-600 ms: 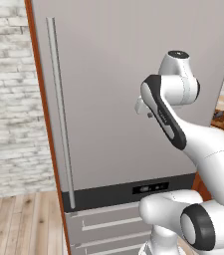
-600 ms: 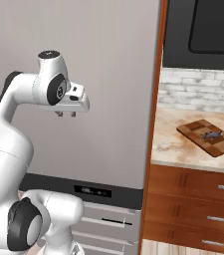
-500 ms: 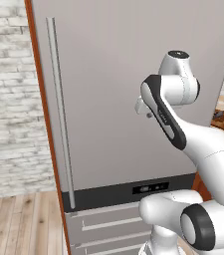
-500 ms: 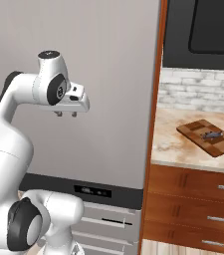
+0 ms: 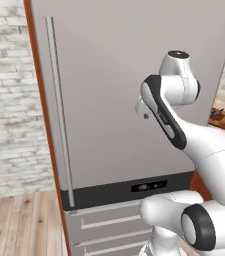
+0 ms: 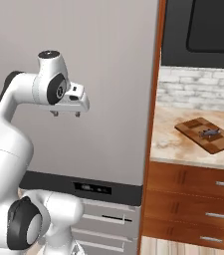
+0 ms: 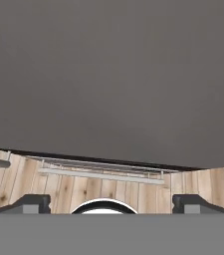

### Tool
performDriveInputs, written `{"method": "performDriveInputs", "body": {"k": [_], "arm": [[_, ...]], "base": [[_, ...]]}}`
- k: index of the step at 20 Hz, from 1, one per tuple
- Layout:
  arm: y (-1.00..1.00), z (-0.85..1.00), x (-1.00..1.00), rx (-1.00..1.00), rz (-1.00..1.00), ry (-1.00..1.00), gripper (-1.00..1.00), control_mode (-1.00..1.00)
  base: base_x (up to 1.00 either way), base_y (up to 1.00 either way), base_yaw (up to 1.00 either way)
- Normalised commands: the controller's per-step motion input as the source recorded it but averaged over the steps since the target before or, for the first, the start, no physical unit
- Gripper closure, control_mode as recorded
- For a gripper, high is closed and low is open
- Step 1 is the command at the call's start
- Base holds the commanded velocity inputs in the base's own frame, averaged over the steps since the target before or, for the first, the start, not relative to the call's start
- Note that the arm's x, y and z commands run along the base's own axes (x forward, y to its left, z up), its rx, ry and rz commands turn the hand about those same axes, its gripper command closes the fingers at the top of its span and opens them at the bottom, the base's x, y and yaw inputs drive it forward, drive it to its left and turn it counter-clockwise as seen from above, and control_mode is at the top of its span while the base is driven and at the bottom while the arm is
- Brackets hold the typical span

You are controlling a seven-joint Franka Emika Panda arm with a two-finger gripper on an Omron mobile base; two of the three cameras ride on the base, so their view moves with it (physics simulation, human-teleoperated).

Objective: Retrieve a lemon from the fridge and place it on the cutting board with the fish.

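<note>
The fridge (image 5: 114,95) stood shut, its long silver handle (image 5: 59,110) running down the left side of the door above a dark display strip (image 5: 149,186) and the lower drawers (image 5: 104,222); the gripper (image 6: 65,114) hung in front of the door at mid-height, pointing downward, touching nothing; its jaws stood wide apart and empty, the two dark fingertips (image 7: 31,203) set far to either side in the hand view, over the wooden floor (image 7: 133,191). To the right of the fridge, on the pale stone counter (image 6: 175,144), lay the checkered cutting board (image 6: 209,135) with the small dark fish (image 6: 209,132) on it, well apart from the gripper; the lemon could not be seen.
</note>
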Motion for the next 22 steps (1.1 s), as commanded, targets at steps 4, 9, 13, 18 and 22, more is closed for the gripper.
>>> {"method": "performDriveInputs", "body": {"k": [4,9,13,18,22], "arm": [[0.00,0.00,0.00,0.00,0.00,0.00,-1.00,1.00],[0.00,0.00,0.00,0.00,0.00,0.00,-1.00,1.00],[0.00,0.00,0.00,0.00,0.00,0.00,-1.00,1.00],[0.00,0.00,0.00,0.00,0.00,0.00,-1.00,1.00],[0.00,0.00,0.00,0.00,0.00,0.00,-1.00,1.00]], "base": [[-0.56,0.14,-0.32],[-0.31,0.43,-0.35],[-0.22,0.50,-0.35],[-0.40,0.45,-0.35],[-0.40,0.49,-0.33]]}}
